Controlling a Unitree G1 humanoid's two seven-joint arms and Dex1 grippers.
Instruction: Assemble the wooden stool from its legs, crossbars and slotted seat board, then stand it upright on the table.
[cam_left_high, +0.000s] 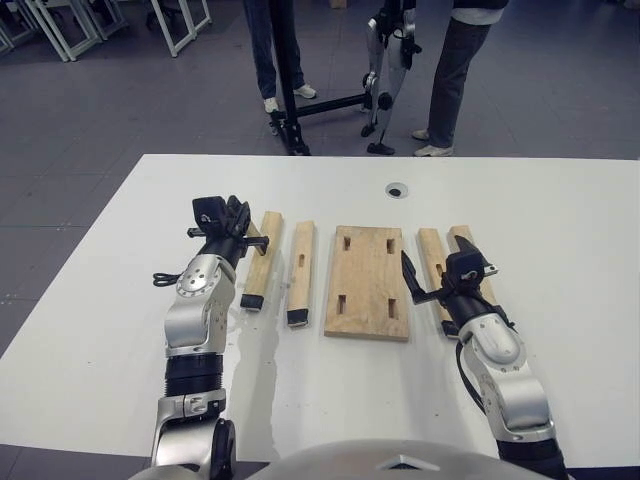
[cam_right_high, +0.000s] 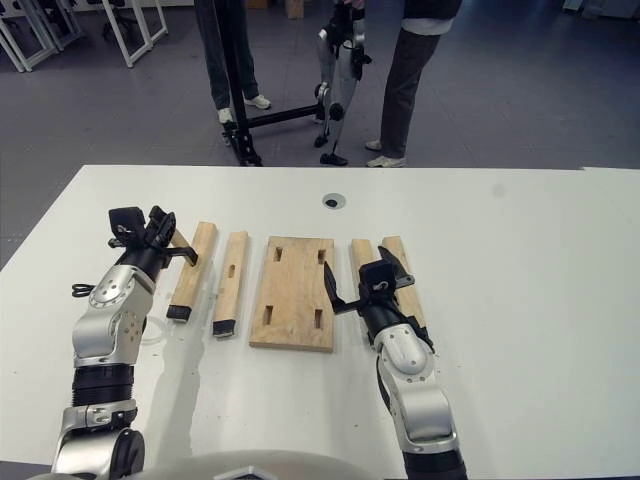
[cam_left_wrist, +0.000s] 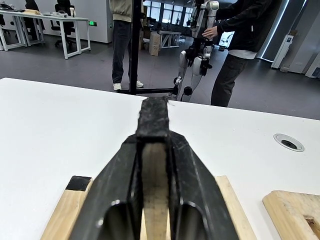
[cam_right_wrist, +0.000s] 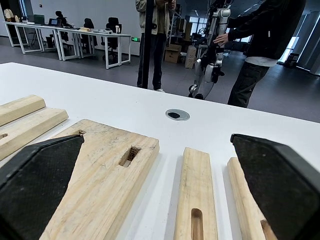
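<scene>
The slotted seat board (cam_left_high: 366, 280) lies flat in the middle of the white table (cam_left_high: 560, 250). To its left lie two wooden legs (cam_left_high: 263, 262) (cam_left_high: 300, 270) with black-capped near ends; to its right lie two more slotted pieces (cam_left_high: 431, 258) (cam_left_high: 464, 240). My left gripper (cam_left_high: 260, 242) hovers shut just above the leftmost leg (cam_left_wrist: 230, 205), its fingertips (cam_left_wrist: 152, 107) closed on a piece of wood. My right gripper (cam_left_high: 440, 277) stands open low over the right pieces, and its black fingers (cam_right_wrist: 40, 175) straddle the inner right piece (cam_right_wrist: 196, 195).
A round cable hole (cam_left_high: 397, 188) sits in the table behind the board. Beyond the far edge stand people, a small humanoid robot (cam_left_high: 388, 60) and a black stand (cam_left_high: 285, 70). Bare tabletop spreads out at both sides and in front.
</scene>
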